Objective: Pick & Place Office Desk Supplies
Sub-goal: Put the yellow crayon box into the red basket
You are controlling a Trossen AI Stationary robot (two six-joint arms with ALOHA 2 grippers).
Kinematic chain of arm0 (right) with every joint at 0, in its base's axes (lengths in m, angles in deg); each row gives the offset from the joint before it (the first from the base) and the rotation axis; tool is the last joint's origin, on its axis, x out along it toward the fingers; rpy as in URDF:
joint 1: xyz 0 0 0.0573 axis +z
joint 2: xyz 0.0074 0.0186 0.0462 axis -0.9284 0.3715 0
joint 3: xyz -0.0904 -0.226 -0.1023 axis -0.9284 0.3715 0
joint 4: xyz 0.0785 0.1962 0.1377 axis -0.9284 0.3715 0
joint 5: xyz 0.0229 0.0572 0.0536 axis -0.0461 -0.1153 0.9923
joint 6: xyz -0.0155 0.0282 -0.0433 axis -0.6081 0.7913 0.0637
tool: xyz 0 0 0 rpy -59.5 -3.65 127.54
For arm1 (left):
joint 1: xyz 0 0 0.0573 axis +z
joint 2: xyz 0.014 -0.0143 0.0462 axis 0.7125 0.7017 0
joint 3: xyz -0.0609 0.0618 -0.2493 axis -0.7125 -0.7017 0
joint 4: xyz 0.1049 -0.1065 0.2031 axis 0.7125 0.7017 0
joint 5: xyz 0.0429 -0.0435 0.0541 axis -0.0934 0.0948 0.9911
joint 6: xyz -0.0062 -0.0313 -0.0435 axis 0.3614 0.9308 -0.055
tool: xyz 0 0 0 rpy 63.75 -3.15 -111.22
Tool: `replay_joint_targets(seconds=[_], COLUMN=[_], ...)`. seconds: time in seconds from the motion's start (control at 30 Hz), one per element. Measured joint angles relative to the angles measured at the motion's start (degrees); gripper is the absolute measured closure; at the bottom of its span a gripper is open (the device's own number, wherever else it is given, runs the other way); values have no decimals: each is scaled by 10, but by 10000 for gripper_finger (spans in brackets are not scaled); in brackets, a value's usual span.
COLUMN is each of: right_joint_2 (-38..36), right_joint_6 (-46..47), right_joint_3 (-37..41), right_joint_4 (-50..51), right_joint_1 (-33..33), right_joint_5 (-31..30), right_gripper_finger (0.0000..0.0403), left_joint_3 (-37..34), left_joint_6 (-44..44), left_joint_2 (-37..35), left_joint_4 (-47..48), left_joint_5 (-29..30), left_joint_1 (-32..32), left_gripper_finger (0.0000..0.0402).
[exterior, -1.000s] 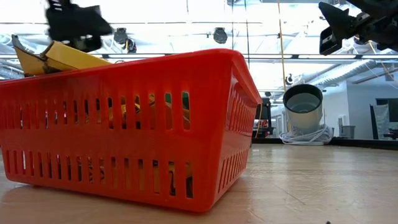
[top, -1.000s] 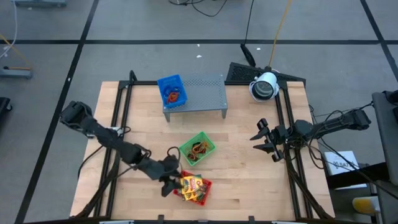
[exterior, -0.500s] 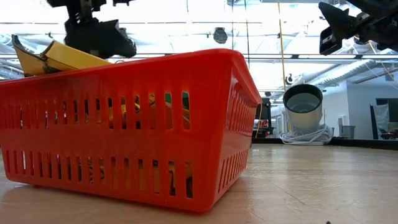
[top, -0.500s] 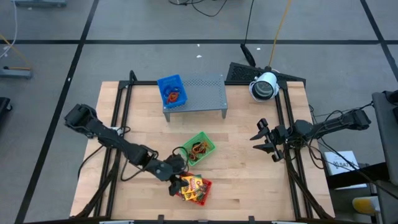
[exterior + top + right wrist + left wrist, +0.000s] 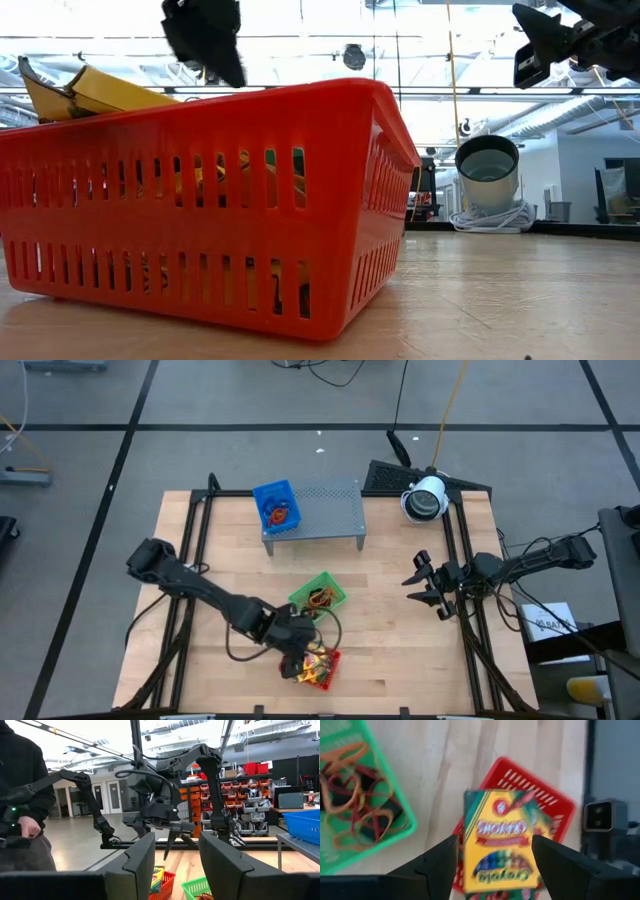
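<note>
A yellow crayon packet [image 5: 502, 840] lies on top of others in the red mesh tray [image 5: 331, 672] near the table's front edge. One packet [image 5: 90, 90] leans over the tray's rim. My left gripper [image 5: 297, 658] hangs open above the tray, pointing steeply down. Its fingers [image 5: 440, 865] stand either side of the top packet in the left wrist view, clear of it. Rubber bands [image 5: 355, 795] lie in the green tray [image 5: 336, 590] just beyond. My right gripper [image 5: 418, 585] waits open, raised, at the table's right side.
A blue tray [image 5: 272, 490] holding small items sits on the grey perforated rack [image 5: 330, 510] at the back. A white round device [image 5: 425, 498] stands at the back right. Black rails run along both table sides. A person [image 5: 25, 795] stands beyond the table's front edge.
My left gripper has swung from the left side of the red tray toward the table's right, to a place over the tray. It has kept about the same height and tipped further down. It has stayed open, and the packets in the tray have not moved.
</note>
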Motion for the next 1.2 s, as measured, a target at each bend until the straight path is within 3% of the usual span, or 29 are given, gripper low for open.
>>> replay_joint_targets(seconds=[0.53, 1.2], right_joint_2=[0, 0], right_joint_6=[0, 0], right_joint_3=[0, 0], right_joint_4=[0, 3], right_joint_1=[0, 0], right_joint_5=[0, 0], right_gripper_finger=[261, 261], left_joint_3=[36, 36], left_joint_6=[-12, -12], left_joint_2=[44, 85], left_joint_4=[26, -33], left_joint_5=[8, -61], left_joint_1=[13, 25], left_gripper_finger=[140, 140])
